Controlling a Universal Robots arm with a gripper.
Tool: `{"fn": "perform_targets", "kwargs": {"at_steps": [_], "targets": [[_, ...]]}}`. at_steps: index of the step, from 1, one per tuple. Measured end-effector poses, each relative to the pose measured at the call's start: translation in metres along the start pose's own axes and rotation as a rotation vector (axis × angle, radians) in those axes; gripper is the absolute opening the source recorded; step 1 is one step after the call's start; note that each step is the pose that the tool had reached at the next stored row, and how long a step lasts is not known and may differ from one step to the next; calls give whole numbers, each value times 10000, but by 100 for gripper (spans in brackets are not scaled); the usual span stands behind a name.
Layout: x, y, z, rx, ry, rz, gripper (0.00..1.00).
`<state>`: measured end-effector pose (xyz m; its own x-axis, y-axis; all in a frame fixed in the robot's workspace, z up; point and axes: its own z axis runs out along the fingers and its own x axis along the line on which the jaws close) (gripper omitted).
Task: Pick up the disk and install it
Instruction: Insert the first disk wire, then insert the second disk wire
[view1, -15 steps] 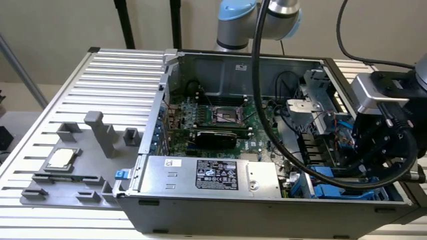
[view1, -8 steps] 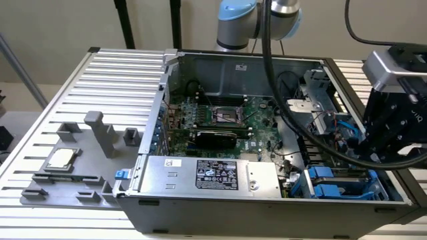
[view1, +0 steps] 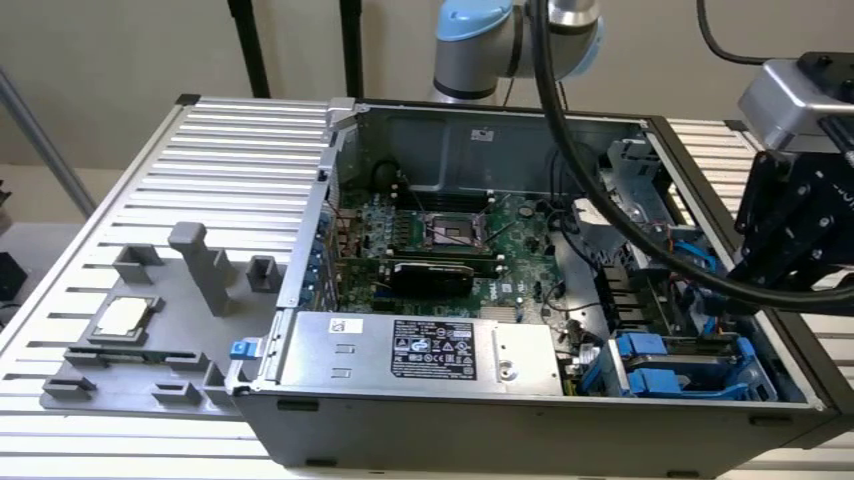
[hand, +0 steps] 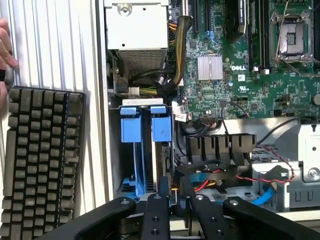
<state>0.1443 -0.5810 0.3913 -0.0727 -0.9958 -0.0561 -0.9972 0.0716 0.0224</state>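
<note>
Over the open computer case (view1: 534, 420) now. In the exterior view the gripper (view1: 790, 262) hangs at the view's right, above the case's corner. Its lower end is dark against dark and partly cut off by the frame's edge. From the wrist view the gripper (hand: 177, 202) shows as black linkages with the frame cutting through them. It is grasping nothing, but whether it is clenched or released, I cannot tell.

The disk (hand: 161, 129) stands on edge in the blue drive cage (view1: 747, 372), blue carrier front showing. Its metal body is nearly all hidden, just a thin grey edge running down toward the gripper. In the exterior view the disk (view1: 643, 345) is a blue tab in that same corner. Just beside it sits a second blue carrier (hand: 130, 125), much the same, and its contents are hidden too.

The power supply (view1: 414, 345) lies against the near wall next to the cage, and the motherboard (view1: 441, 230) is behind it. A thick black cable (view1: 601, 190) sweeps across the case and covers part of the board.

On the slatted table (view1: 240, 130), at the exterior view's left, a grey fixture plate (view1: 187, 345) carries a small square chip (view1: 123, 318). The wrist view catches a keyboard (hand: 42, 155) outside the case. A person's hand (hand: 4, 47) shows there, mostly cut off.
</note>
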Motion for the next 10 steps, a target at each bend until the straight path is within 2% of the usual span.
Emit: {"fn": "perform_targets", "kwargs": {"at_steps": [3, 4, 10], "targets": [[8, 111, 4, 4, -1, 0, 100], [9, 125, 4, 4, -1, 1, 100], [9, 126, 4, 3, 1, 1, 100]]}}
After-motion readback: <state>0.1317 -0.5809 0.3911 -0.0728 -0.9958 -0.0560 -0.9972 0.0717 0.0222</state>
